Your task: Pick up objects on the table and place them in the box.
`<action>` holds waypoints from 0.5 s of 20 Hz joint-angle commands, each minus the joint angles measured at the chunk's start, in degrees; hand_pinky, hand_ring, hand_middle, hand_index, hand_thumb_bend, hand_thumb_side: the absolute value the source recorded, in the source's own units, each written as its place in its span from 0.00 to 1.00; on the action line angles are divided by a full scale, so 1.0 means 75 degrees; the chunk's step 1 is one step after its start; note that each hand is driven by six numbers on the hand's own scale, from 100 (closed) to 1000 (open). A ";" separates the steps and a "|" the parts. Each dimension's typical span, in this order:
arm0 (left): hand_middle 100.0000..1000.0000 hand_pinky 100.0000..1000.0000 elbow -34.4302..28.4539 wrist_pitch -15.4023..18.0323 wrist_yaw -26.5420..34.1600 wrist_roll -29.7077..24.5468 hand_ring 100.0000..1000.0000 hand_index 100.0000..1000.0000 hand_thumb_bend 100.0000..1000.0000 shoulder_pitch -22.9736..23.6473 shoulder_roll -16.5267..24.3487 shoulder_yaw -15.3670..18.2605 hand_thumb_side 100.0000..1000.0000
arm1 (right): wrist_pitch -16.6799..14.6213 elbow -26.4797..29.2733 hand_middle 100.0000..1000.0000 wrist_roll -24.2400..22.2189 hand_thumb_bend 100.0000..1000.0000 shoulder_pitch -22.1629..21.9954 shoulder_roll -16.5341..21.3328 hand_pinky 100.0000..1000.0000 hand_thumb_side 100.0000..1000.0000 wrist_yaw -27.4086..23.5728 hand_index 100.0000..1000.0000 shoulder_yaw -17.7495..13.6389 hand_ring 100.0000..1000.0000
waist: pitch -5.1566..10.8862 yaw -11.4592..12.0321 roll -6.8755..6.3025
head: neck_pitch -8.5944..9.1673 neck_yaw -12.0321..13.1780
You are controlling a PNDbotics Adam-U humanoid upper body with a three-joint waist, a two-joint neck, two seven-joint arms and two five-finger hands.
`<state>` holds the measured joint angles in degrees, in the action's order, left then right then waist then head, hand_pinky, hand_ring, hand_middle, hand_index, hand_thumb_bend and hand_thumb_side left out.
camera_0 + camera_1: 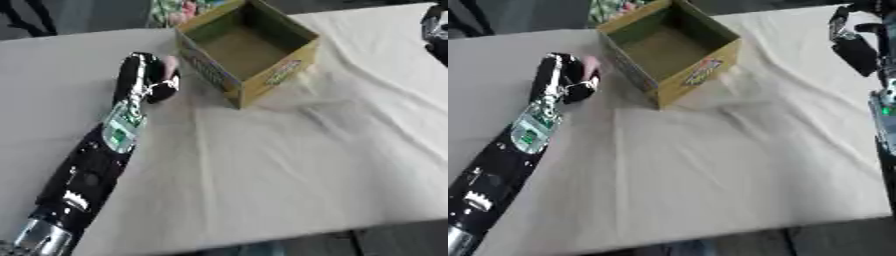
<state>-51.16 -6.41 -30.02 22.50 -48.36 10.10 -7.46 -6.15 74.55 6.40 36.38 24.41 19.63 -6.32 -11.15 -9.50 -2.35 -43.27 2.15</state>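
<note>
While the left arm is stretched from the near left corner across the table (pixel 262 175), its left hand (pixel 149 75) is seen just left of the box (pixel 249 50), at the far side of the cloth. The fingers of that hand are curled, and a small pinkish thing (pixel 171 62) is enclosed at their far edge; only its colour and rounded shape can be made out. The hand is placed near the left wall of the box but is not shown over the opening. A green panel is carried on the forearm, with black casing and a silver joint nearer the camera.

The box is an open cardboard carton, yellow on the outside with printed labels, set cornerwise at the far middle of the table. Its brown floor is exposed, and nothing is seen lying in it.

The table is covered with a pale, creased cloth, and no other loose objects are seen on it.

The right hand (pixel 852 45) is shown at the far right edge, raised beside the table's right side, well apart from the box. Whether its fingers are straight or curled cannot be told, and nothing is seen in it.
</note>
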 commanded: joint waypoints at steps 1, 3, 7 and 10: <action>0.18 0.18 -0.0269 0.0020 0.0144 0.0615 0.29 0.21 0.18 -0.0217 0.0205 0.0074 0.00 | -0.0001 0.0118 0.68 -0.0004 0.00 0.0140 0.0108 0.73 0.47 0.0018 0.89 -0.0026 0.89 | 0.0151 -0.0007 0.0040 | -0.0032 -0.0030; 0.18 0.18 -0.0373 0.0054 0.0214 0.0810 0.29 0.21 0.18 -0.0253 0.0284 0.0032 0.00 | 0.0001 0.0117 0.68 -0.0005 0.00 0.0135 0.0102 0.73 0.47 0.0019 0.89 -0.0027 0.90 | 0.0156 -0.0010 0.0038 | -0.0027 -0.0044; 0.19 0.19 -0.0647 0.0094 0.0282 0.0824 0.30 0.22 0.18 -0.0371 0.0560 -0.0059 0.00 | 0.0004 0.0116 0.68 -0.0007 0.00 0.0125 0.0107 0.73 0.47 0.0021 0.89 -0.0027 0.90 | 0.0170 -0.0034 0.0028 | -0.0024 -0.0071; 0.19 0.20 -0.0760 0.0083 0.0282 0.0789 0.30 0.22 0.18 -0.0529 0.0676 -0.0054 0.00 | -0.0001 0.0115 0.68 -0.0021 0.00 0.0135 0.0094 0.73 0.47 0.0027 0.89 -0.0008 0.89 | 0.0191 -0.0094 0.0017 | -0.0030 -0.0048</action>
<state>-55.35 -5.85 -27.99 28.31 -50.74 13.47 -7.94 -6.14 74.55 6.37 36.35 24.27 19.63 -6.30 -10.90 -10.23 -2.43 -43.27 1.84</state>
